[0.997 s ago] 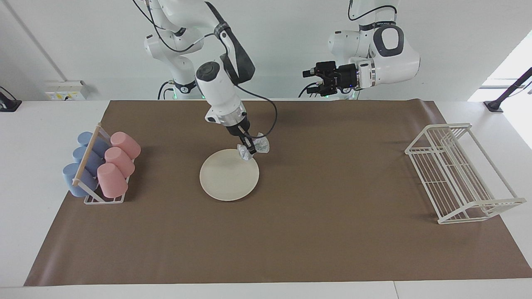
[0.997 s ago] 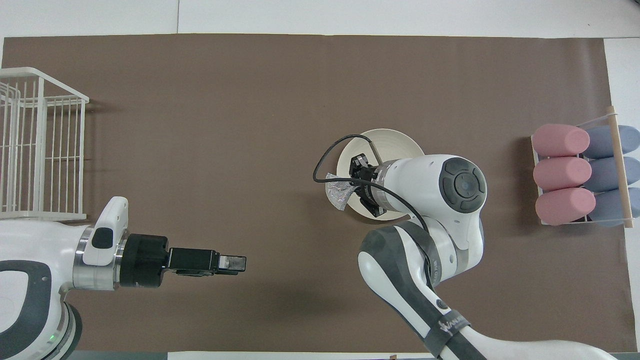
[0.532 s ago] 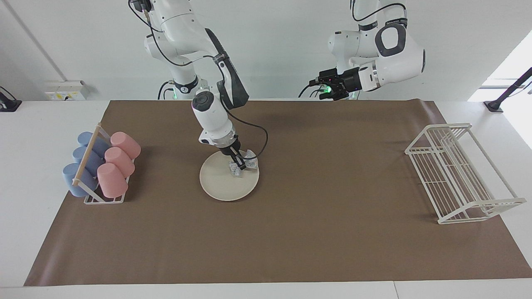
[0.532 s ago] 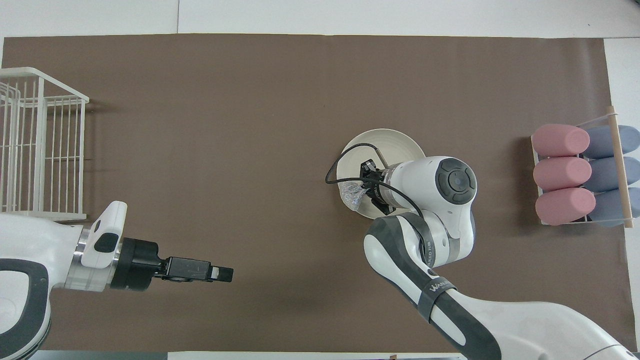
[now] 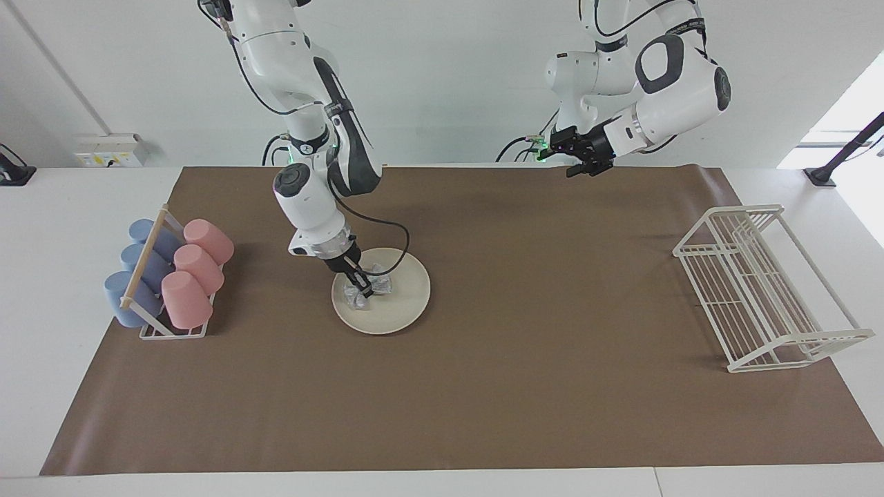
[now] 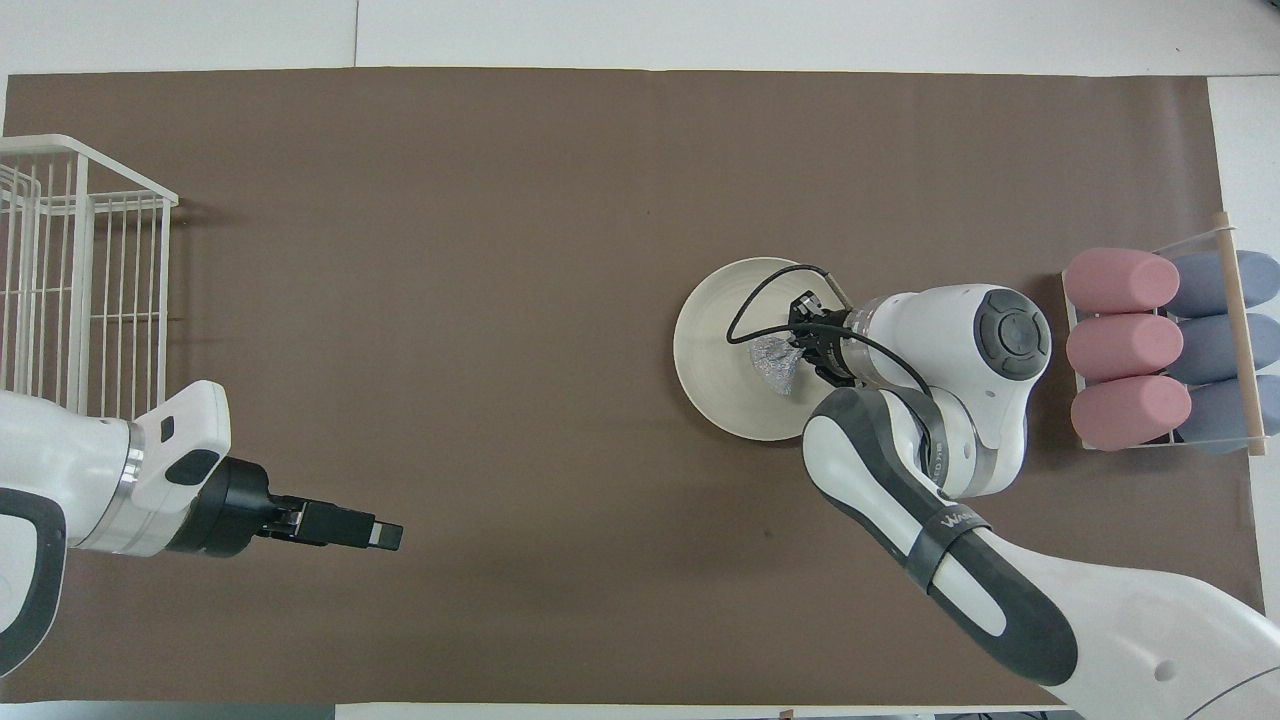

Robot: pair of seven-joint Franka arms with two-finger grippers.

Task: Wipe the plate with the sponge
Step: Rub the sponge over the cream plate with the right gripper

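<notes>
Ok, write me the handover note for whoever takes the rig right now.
Right tool: shut on the sponge, pressing it onto the plate.
Left tool: open, empty, moving, raised over the mat's edge by its base.
Plate: on the brown mat, beside the cup rack, toward the right arm's end.
Done: sponge picked up and brought onto the plate.
Left: finish wiping the plate; how much is already wiped cannot be told.

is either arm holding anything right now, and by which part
The right gripper holds the sponge pinched near its middle, down on the plate. The left gripper holds nothing.
</notes>
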